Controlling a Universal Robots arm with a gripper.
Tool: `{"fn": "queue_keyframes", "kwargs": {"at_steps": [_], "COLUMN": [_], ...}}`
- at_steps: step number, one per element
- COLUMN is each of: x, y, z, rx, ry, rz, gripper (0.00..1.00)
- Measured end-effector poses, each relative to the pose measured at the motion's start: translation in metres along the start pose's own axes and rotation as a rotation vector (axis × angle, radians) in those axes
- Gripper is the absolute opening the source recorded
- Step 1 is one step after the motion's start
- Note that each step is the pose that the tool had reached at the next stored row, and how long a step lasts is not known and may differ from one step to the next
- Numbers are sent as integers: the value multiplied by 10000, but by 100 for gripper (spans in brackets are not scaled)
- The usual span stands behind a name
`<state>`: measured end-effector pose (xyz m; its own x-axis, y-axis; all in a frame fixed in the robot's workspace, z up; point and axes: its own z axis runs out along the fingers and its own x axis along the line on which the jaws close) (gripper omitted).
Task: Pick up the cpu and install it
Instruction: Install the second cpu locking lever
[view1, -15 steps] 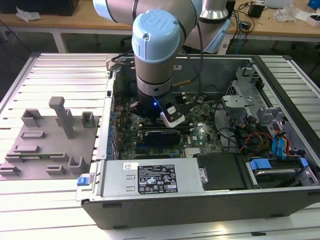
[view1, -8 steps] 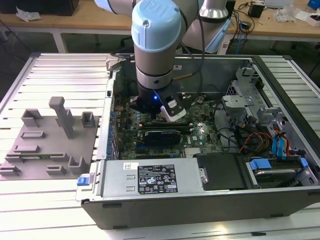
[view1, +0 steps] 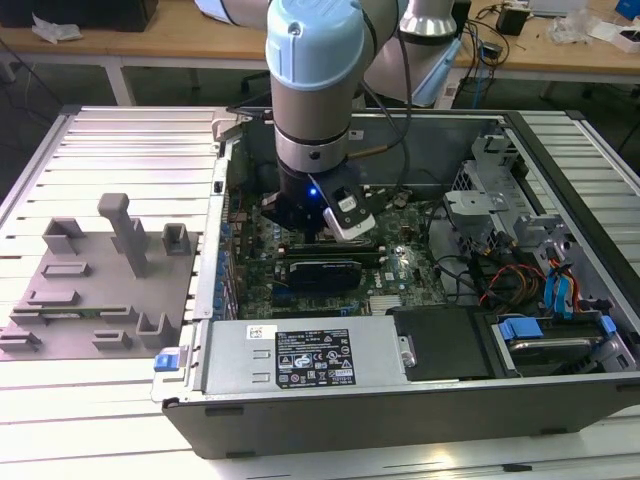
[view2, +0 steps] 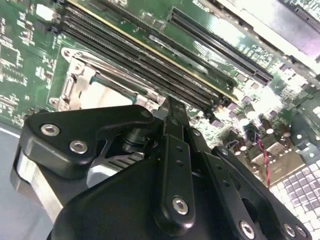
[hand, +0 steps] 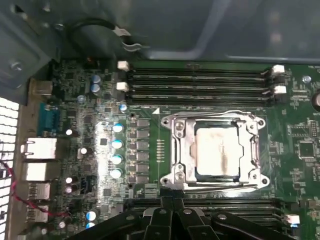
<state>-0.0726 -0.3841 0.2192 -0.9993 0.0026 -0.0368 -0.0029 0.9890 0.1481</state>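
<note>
The cpu (hand: 217, 152), a silvery-grey square with a smudged top, lies flat inside the metal-framed socket (hand: 175, 150) on the green motherboard. In the second wrist view a corner of the cpu (view2: 107, 97) shows just past my black gripper (view2: 169, 102). In the first wrist view my gripper (hand: 173, 199) hangs a little to one side of the socket, over the memory slots, with its fingers together and nothing between them. In the exterior view the gripper (view1: 300, 218) reaches down into the open computer case (view1: 300, 425) over the middle of the board.
Rows of black memory slots (hand: 200, 82) flank the socket on two sides. A power supply with a white label (view1: 312, 360) lies along the case's near side. Cables and drive bays (view1: 540, 270) fill the exterior view's right. A grey fixture plate (view1: 90, 290) lies at its left.
</note>
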Motion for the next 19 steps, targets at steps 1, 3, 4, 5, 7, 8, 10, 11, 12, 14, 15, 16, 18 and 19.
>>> {"fn": "queue_keyframes", "kwargs": {"at_steps": [1,3,4,5,7,8,10,11,12,14,15,16,18,19], "x": [-17,-72,-92,-123,-152,-168,-188,-205,-242,-319,-340,-356,-371,-374], "y": [7,34,44,59,118,175,238,251,264,281,289,298,307,309], "z": [2,9,11,15,26,36,50,53,57,62,64,66,64,60], "rx": [13,48,58,68,71,74,71,72,74,78,77,78,79,78], "ry": [-4,-13,-15,-18,-20,-18,-20,-20,-22,-24,-24,-24,-24,-24], "rz": [27,84,98,116,128,128,131,133,146,160,163,167,175,176], "gripper": [11,11,11,11,11,11,11,11,11,11,11,11,11,11]}}
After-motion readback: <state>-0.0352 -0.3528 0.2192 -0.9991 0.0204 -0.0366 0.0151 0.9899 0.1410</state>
